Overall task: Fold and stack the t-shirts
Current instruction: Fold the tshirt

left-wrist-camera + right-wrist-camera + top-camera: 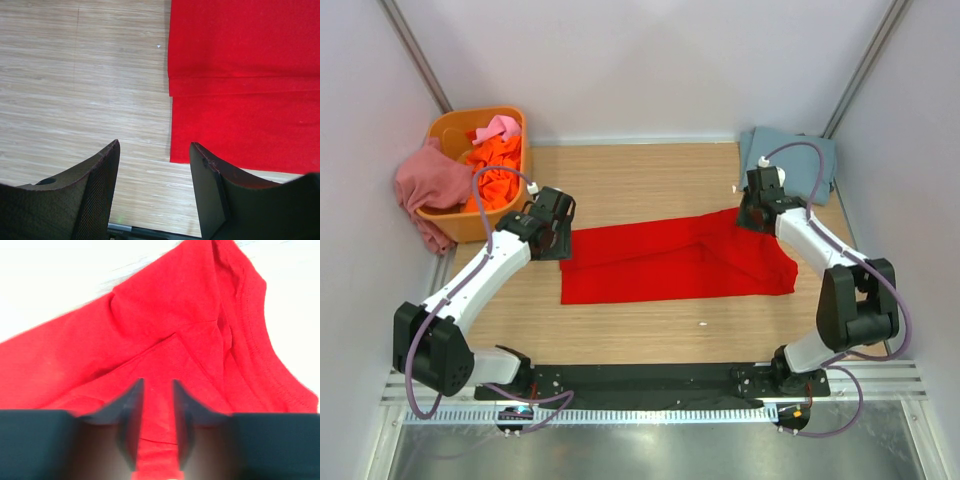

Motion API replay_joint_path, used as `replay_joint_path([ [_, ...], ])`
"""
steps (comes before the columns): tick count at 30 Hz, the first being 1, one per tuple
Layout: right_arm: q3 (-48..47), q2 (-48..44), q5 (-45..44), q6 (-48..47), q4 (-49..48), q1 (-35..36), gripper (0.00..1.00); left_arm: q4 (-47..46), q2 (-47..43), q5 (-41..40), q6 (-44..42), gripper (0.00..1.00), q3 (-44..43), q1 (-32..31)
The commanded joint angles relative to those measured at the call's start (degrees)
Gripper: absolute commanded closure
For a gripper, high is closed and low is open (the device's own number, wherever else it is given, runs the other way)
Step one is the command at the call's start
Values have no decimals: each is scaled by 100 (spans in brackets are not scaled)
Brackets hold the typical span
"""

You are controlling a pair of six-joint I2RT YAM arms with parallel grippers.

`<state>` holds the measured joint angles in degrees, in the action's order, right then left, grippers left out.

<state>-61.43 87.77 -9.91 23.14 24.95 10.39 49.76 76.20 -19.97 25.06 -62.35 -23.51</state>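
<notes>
I have the red t-shirt [680,265] lying as a long folded band across the middle of the table [640,175], with an arm at each end, I judge so that one end can be folded over the other. My left gripper [155,150] hovers just off the shirt's left edge, jaws well apart and holding nothing. My right gripper [157,387] sits over the collar end, its jaws nearly together with red cloth showing in the slim gap, and I cannot tell whether they pinch it.
</notes>
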Motion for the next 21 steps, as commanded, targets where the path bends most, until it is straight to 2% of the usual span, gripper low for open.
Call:
replay_joint_path([
  [1, -105, 161, -107, -55, 80, 33, 60, -98, -220, -86, -27, 41, -6, 4],
  [3, -211, 354, -186, -107, 54, 24, 53, -80, -220, -104, -27, 41, 12, 4],
  [6, -466, 732, -318, -169, 63, -20, 48, -80, -246, -130, -10, 41, 30, 4],
  [14, -844, 1382, -222, -204, -78, -134, 53, -89, -229, -157, -19, 41, 38, 4],
  [21, -801, 1656, -195, -169, -254, -178, 58, -89, -194, -174, -19, 41, 30, 4],
])
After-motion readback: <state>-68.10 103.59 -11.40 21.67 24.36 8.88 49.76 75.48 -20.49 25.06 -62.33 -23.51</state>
